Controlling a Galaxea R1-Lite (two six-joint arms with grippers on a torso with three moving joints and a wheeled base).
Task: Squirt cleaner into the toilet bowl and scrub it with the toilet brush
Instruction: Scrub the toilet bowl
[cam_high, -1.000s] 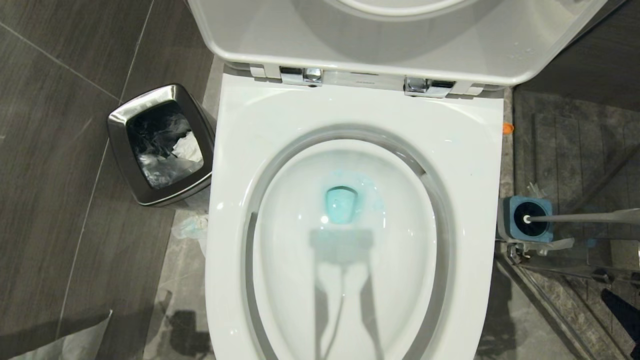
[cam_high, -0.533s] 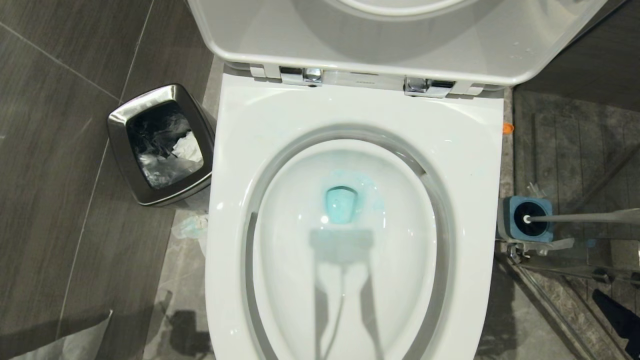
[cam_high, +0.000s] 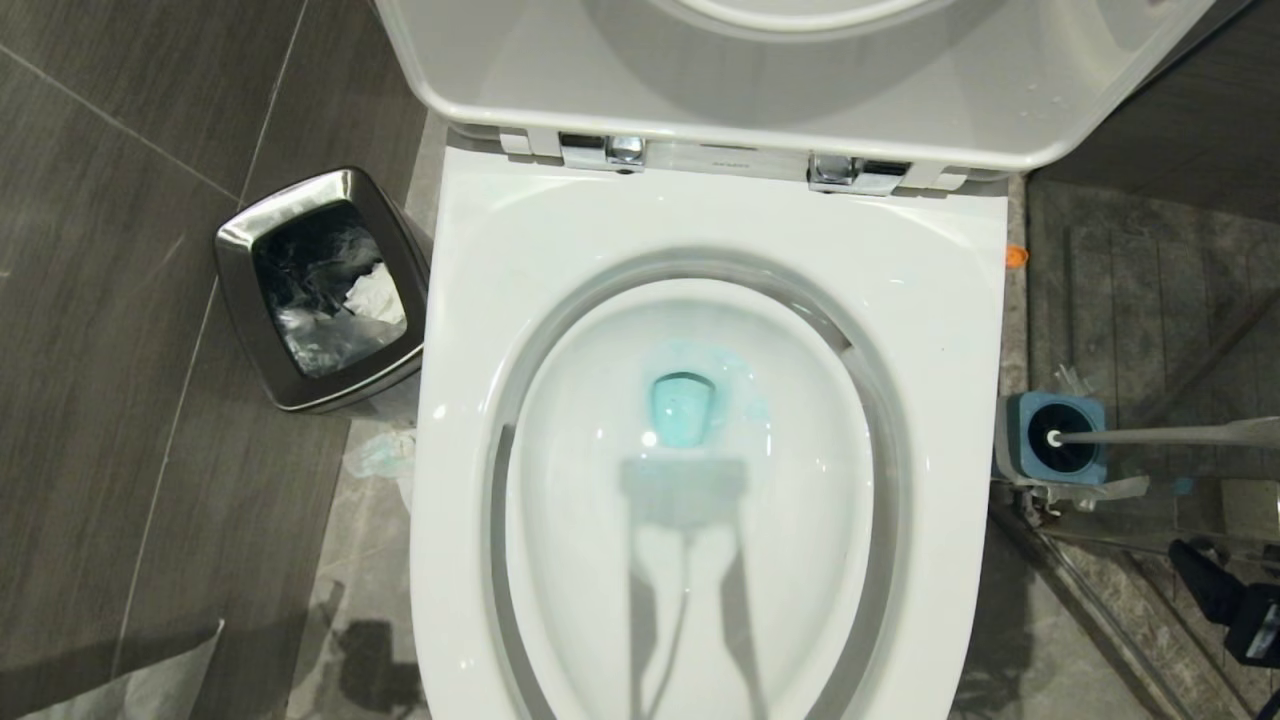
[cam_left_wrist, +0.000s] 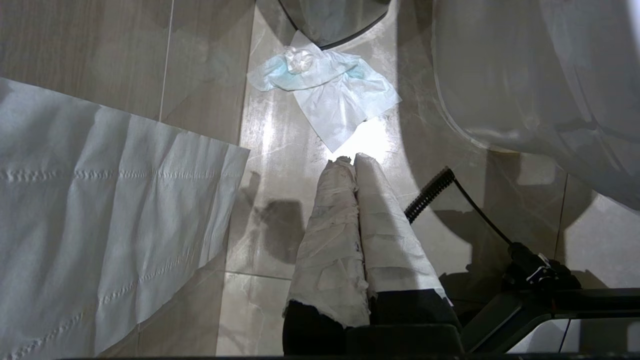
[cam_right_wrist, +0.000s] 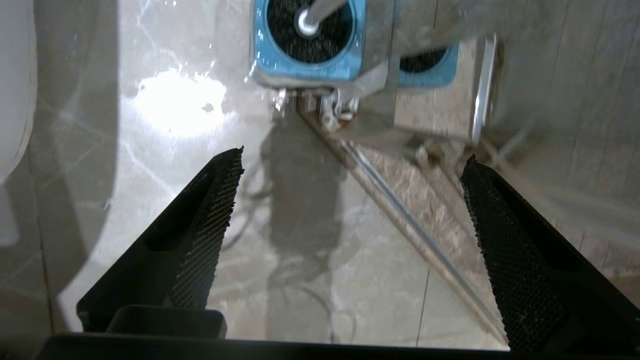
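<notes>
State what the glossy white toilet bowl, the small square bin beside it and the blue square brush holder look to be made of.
Glossy white toilet bowl: looks like glazed ceramic; smooth, with sharp reflections in the basin.
Small square bin: seemingly brushed or polished steel; grey mirror-like rim, dark liner bag inside.
Blue square brush holder: probably moulded plastic; even blue colour, wet sheen in the right wrist view.

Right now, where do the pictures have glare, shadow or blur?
Head view: a shadow falls across the toilet bowl. Left wrist view: bright glare on the floor by the crumpled tissue. Right wrist view: floor glare, and blur around the toilet brush holder.
</notes>
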